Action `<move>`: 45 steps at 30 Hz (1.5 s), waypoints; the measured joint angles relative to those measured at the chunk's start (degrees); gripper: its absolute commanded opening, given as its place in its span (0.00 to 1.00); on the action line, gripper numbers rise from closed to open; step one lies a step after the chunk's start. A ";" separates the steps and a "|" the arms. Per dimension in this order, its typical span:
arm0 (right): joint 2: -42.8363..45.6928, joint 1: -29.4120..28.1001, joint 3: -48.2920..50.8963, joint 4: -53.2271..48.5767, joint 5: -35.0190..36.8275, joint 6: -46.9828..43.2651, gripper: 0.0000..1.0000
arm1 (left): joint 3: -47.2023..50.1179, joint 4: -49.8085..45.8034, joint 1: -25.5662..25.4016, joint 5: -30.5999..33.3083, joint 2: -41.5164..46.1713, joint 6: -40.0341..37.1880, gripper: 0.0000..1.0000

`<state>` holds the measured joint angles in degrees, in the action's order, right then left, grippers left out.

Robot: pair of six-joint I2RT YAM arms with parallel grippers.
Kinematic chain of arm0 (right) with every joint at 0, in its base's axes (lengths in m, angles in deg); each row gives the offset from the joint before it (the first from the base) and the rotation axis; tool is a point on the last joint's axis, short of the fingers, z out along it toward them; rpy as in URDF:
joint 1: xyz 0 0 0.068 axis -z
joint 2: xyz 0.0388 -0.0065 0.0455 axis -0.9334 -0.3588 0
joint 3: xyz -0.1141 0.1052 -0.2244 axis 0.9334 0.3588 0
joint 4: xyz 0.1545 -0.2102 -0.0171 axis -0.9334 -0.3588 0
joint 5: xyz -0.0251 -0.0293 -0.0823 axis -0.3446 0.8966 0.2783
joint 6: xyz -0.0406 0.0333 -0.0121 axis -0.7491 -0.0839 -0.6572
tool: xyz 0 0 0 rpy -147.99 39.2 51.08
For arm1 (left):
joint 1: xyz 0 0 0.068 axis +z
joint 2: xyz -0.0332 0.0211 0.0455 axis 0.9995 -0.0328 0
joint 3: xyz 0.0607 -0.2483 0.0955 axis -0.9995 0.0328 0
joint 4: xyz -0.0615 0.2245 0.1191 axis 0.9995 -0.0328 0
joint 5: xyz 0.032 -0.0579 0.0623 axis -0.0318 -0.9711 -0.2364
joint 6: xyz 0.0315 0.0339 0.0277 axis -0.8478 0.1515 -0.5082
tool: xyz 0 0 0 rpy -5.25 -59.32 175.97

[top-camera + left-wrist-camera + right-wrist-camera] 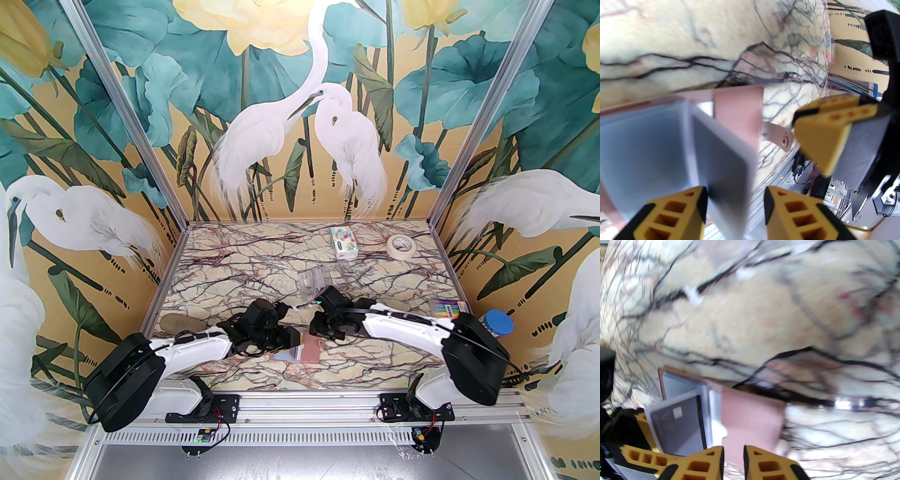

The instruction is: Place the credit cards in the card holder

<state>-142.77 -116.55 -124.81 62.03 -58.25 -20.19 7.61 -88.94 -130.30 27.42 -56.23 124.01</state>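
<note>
Lying open near the table's (225, 281) 6 o'clock edge, the card holder (752, 413) is dusty pink outside and pale grey within. A dark grey card (677, 427) with a chip tilts at its 9 o'clock, between the left gripper's (735, 194) spread fingers. The right gripper (733, 451) hovers barely parted, pinching nothing. Blur hides whether card and finger touch.

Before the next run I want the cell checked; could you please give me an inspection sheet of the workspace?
Surface: marble-patterned table.
Job's things: pink card holder lying open; grey credit card tilted up over it.
Clutter: tissue pack, masking tape roll, clear plastic stand, coloured pencil pack, blue-lidded jar.
Pincers: left pincer open around the card; right pincer narrowly parted, empty.
Cables: black cables along both arms.
Surroundings: heron mural walls.
</note>
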 measured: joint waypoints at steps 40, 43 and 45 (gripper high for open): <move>-3.63 3.80 -17.75 -13.53 7.74 -13.20 0.38 | 1.33 -13.75 6.56 9.33 8.98 -3.56 0.49; -6.29 3.82 -22.73 -17.14 10.99 -16.70 0.42 | 1.44 -14.03 6.56 9.57 9.03 -3.72 0.49; -8.39 3.82 -25.70 -19.21 12.87 -18.47 0.43 | 1.77 -13.97 6.56 9.75 9.20 -3.85 0.49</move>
<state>-151.17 -112.72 -150.52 42.82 -45.38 -38.65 9.38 -102.90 -123.74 37.17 -47.03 120.16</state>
